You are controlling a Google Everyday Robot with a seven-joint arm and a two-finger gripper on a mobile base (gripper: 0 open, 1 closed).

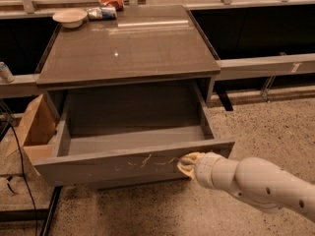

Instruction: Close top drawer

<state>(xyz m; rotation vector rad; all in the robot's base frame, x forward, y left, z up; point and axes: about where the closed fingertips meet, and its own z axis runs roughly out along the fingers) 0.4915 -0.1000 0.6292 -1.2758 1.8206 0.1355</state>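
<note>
Top drawer (113, 167) stands out forward from under the cabinet top (128, 53). Gripper (187, 164) against drawer front, right of centre. Cardboard box (33, 127) just left of drawer. Bowl (69, 17) behind drawer, on the cabinet top's back-left corner.

Gripper (188, 162) low at centre, arm (261, 183) extended from right
</note>
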